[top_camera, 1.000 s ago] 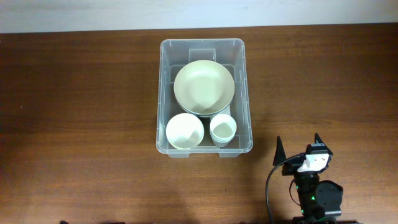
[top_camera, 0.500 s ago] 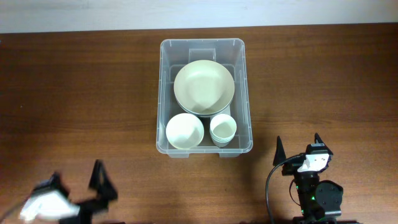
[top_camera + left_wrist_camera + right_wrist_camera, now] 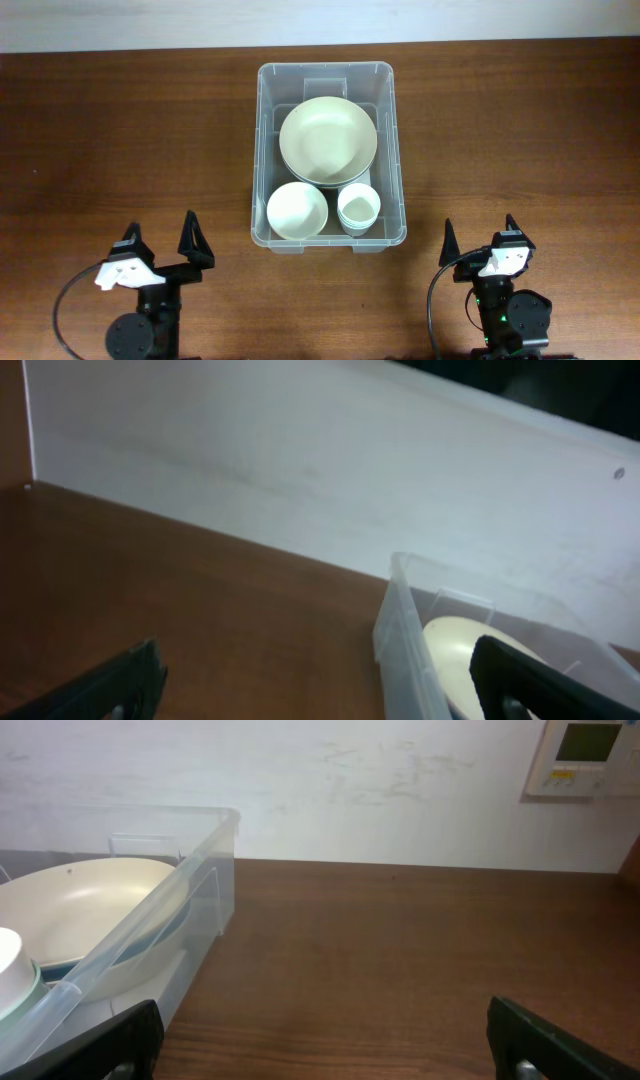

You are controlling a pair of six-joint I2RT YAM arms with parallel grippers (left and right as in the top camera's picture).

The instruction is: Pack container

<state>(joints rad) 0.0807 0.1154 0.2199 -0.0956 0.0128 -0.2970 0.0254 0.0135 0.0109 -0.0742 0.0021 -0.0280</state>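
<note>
The container (image 3: 325, 68) sits at the upper centre of the overhead view, on the brown table (image 3: 120, 130), well apart from both arms. Inside it, a large pale bowl (image 3: 328, 140) fills the upper half and seems to rest on another dish, though the overhead view is too flat to be sure. Below it a white bowl (image 3: 297, 210) and a small cup (image 3: 358, 208) stand side by side against the lower wall. No loose dish shows on the table, so the packing looks finished or close to it.

The left gripper (image 3: 162, 240) hangs at the lower left and the right gripper (image 3: 480, 238) at the lower right. Both have their jaws spread wide and hold nothing.

The trouble from here would come from any further reach into the bin. The plastic walls are clear, so spread jaws coming in low could catch the rim. That would shove the light bin across the table or tip it toward an arm. The dishes lie tight together, so a finger pushed between the white bowl and the cup could knock the cup over. It could also lever the large bowl off whatever lies under it.
</note>
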